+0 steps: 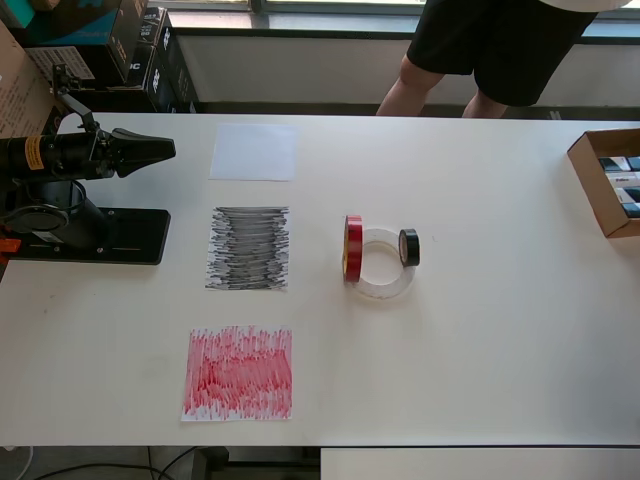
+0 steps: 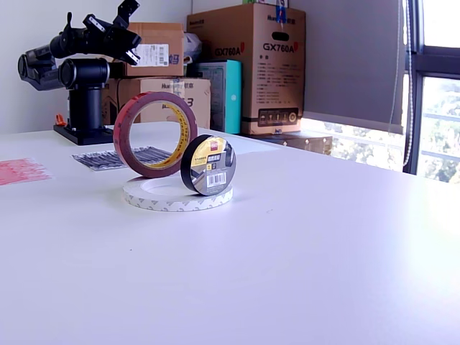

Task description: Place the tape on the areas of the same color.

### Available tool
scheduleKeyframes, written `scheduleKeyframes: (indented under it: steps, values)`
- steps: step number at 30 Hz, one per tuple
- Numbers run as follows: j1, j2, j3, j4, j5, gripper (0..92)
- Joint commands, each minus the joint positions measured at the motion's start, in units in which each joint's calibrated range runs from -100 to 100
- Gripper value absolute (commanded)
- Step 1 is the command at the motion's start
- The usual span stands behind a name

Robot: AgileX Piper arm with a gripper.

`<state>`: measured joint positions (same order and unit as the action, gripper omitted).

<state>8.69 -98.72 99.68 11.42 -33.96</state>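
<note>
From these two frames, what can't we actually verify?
- White roll: its far rim sits behind the upright red roll and black roll in the exterior view.
- Cardboard box: cut by the overhead view's right edge, contents unreadable.
</note>
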Motion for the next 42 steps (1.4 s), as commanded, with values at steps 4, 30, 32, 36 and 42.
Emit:
scheduleKeyframes:
  steps: [4,30,32,36,42]
  values:
    - [-0.1,-0.4,-0.4,0.6,0.1,0.1]
    - [-0.5,5.6,-4.9,1.5,0.1,0.1]
    - [-0.7,10.3,-8.2,1.5,0.3,0.1]
    - [-0.8,21.8,-17.7,1.5,0.1,0.1]
    - [-0.8,40.9,-35.3,1.5,0.1,0.1]
